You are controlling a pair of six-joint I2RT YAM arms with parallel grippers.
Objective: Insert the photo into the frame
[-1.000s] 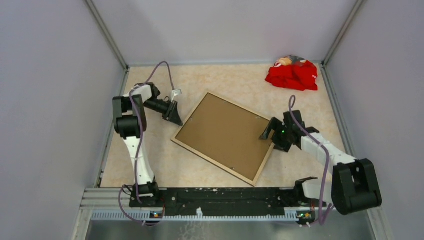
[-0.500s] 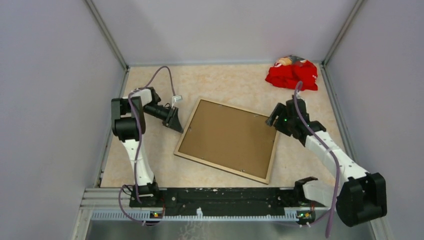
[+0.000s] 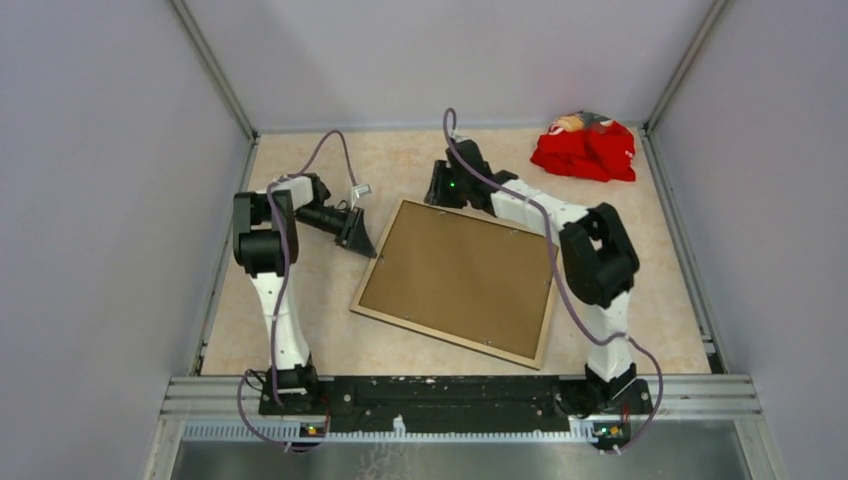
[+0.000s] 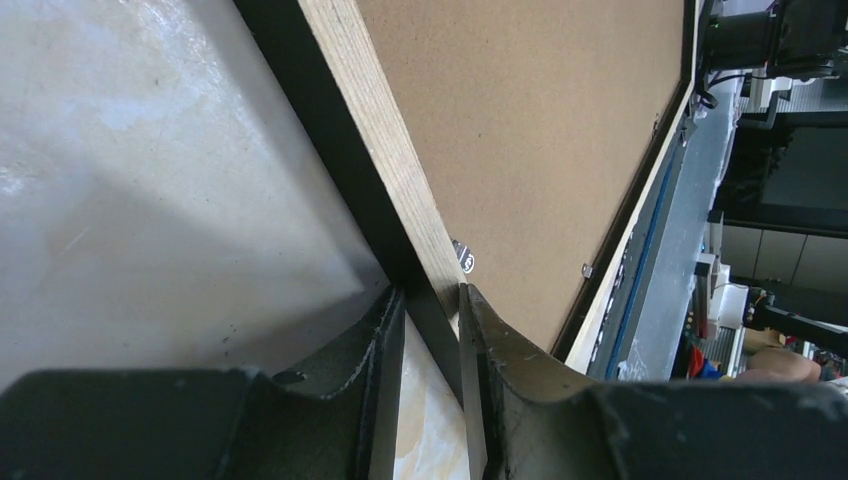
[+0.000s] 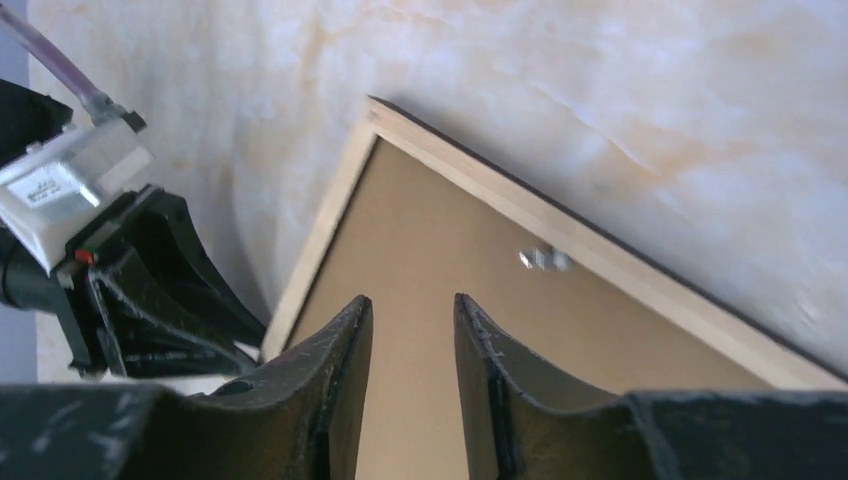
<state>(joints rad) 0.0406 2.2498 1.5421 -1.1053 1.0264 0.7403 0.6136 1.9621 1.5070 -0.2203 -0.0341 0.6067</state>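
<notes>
Frame (image 3: 445, 337) lies back-up and skewed near the middle of the counter (image 3: 400, 160). It is a thin rectangular rim of pale tan wood with a black outer edge. A flat, matte brown backing board (image 3: 455, 275) fills the frame, and a small metal clip (image 5: 543, 260) sits on the board close to the far rail. The counter is smooth, with a marbled beige pattern, and plain grey walls close it in on three sides.

A crumpled red cloth (image 3: 585, 150) sits in the far right corner, well apart from the frame. A black rail (image 3: 450, 390) runs along the near edge between the arm bases. The right arm reaches across the frame's right side towards its far corner.

The left fingers (image 4: 385, 380) are at the frame's left rail, one on each side, partly open around the wood edge. The right fingers (image 5: 340, 380) hang over the backing board near the far corner. They stand a narrow gap apart with nothing between them.
</notes>
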